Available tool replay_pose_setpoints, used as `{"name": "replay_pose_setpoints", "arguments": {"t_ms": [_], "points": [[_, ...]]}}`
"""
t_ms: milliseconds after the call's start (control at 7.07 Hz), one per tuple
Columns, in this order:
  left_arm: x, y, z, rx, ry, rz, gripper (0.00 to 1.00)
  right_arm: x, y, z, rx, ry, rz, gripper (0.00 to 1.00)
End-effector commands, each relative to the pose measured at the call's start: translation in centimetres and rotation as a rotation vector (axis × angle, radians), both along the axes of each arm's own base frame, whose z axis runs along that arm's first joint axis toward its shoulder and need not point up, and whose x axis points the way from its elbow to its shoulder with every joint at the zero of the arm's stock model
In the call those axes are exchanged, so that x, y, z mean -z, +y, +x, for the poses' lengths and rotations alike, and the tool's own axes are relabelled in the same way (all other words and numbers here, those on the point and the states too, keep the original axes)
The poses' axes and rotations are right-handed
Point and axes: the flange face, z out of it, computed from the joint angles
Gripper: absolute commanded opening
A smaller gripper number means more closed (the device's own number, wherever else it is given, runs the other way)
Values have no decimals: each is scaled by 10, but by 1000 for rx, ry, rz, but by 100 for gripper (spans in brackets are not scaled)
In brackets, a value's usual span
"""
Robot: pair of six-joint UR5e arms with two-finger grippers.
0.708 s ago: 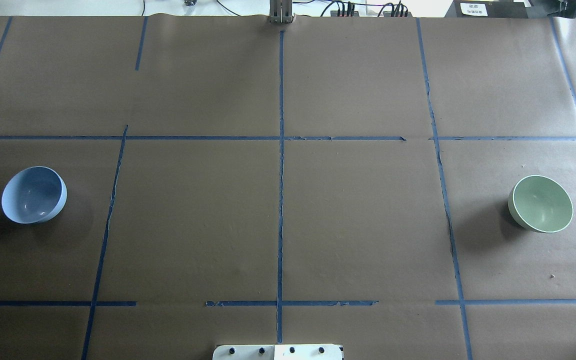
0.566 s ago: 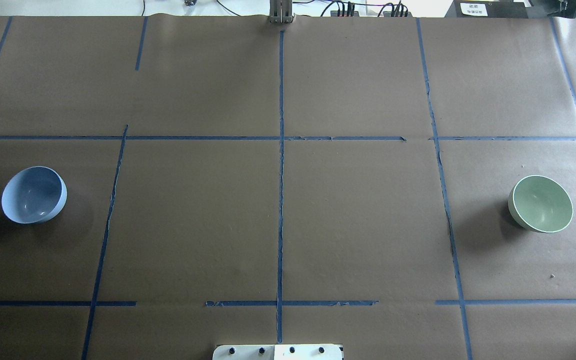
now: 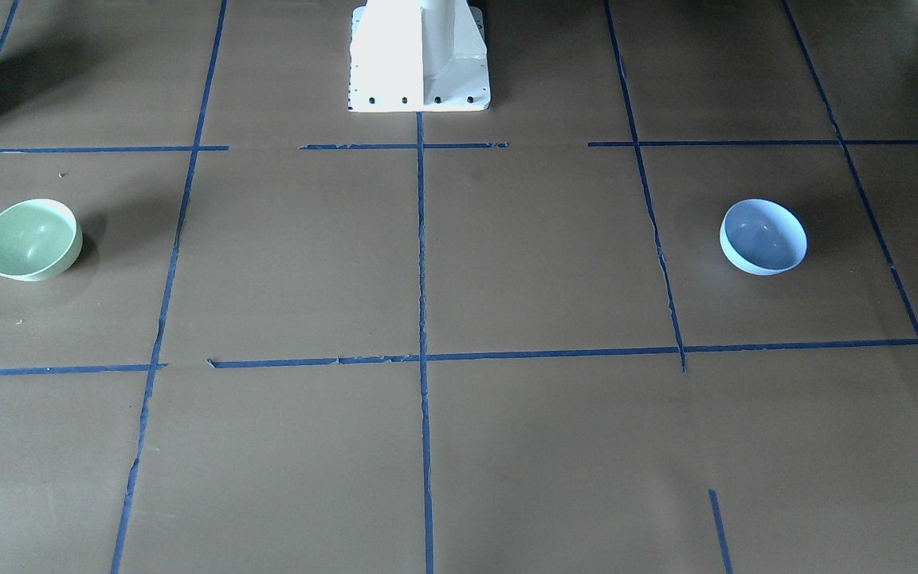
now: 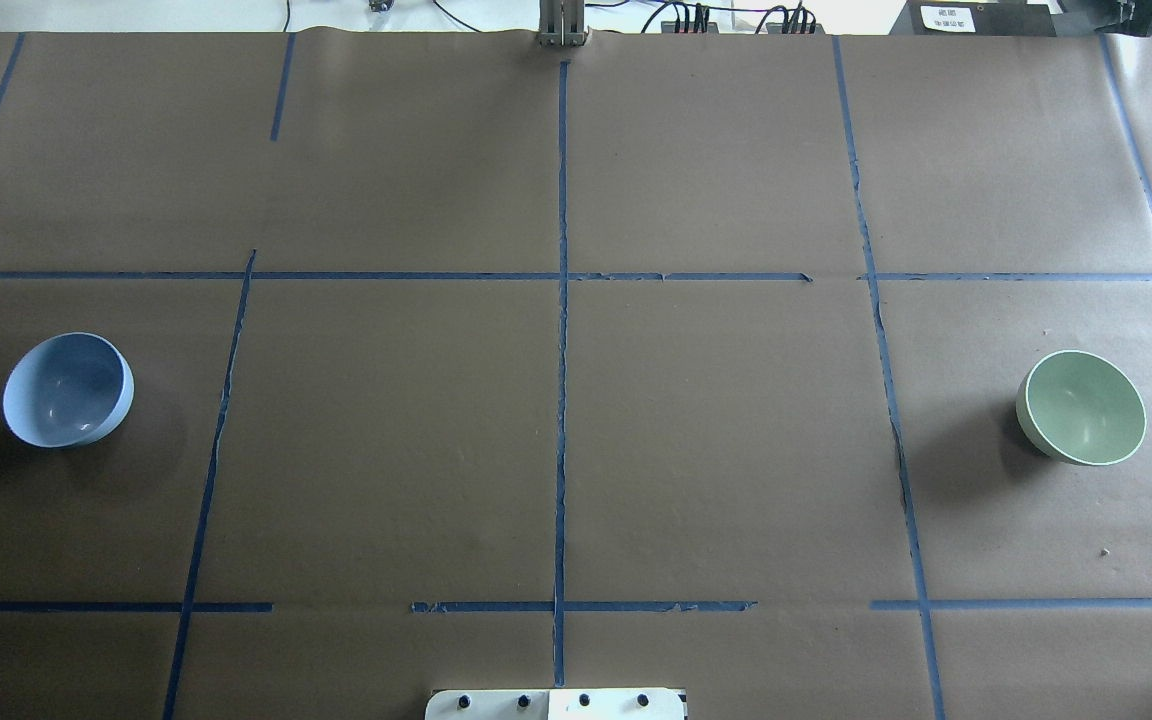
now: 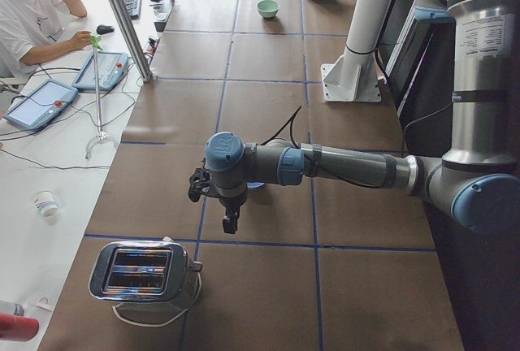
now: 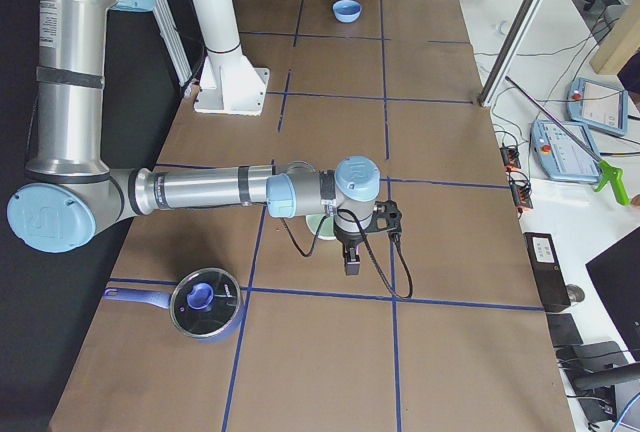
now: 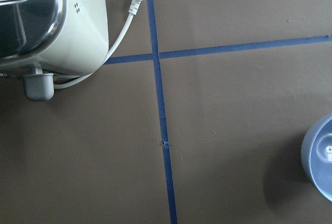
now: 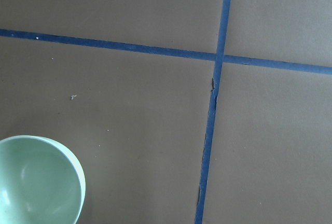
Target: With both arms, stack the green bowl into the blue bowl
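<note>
The green bowl (image 4: pixel 1082 407) stands upright at the table's right side; it also shows in the front view (image 3: pixel 30 239) and at the lower left of the right wrist view (image 8: pixel 36 180). The blue bowl (image 4: pixel 67 389) stands upright at the far left, also in the front view (image 3: pixel 763 237) and at the right edge of the left wrist view (image 7: pixel 321 159). The left gripper (image 5: pixel 231 223) hangs beside the blue bowl. The right gripper (image 6: pixel 352 264) hangs beside the green bowl (image 6: pixel 322 227). Each shows only in a side view, so I cannot tell whether it is open or shut.
A chrome toaster (image 5: pixel 142 274) with a white cable stands near the left arm. A lidded blue pot (image 6: pixel 205 302) sits near the right arm. The white pedestal (image 3: pixel 419 56) stands at the table's robot side. An operator (image 5: pixel 32 18) sits beyond the table edge.
</note>
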Motion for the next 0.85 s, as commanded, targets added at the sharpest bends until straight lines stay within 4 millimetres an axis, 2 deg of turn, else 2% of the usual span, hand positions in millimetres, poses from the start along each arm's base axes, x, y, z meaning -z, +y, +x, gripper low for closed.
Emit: {"name": "replay_pose_setpoints", "arguments": {"t_ms": [0, 142, 283, 425, 708], "points": [[-11, 1, 1, -9, 4, -15, 100, -6, 1, 0, -2, 0, -15, 100], [-20, 2, 2, -7, 8, -33, 100, -8, 0, -1, 1, 1, -17, 100], [-15, 2, 2, -8, 10, -20, 100, -11, 0, -3, 4, 1, -24, 100], [-15, 1, 14, -26, 9, -30, 100, -8, -2, -8, 15, -1, -19, 100], [-1, -7, 100, -16, 24, -68, 100, -15, -6, -14, 21, -5, 29, 100]]}}
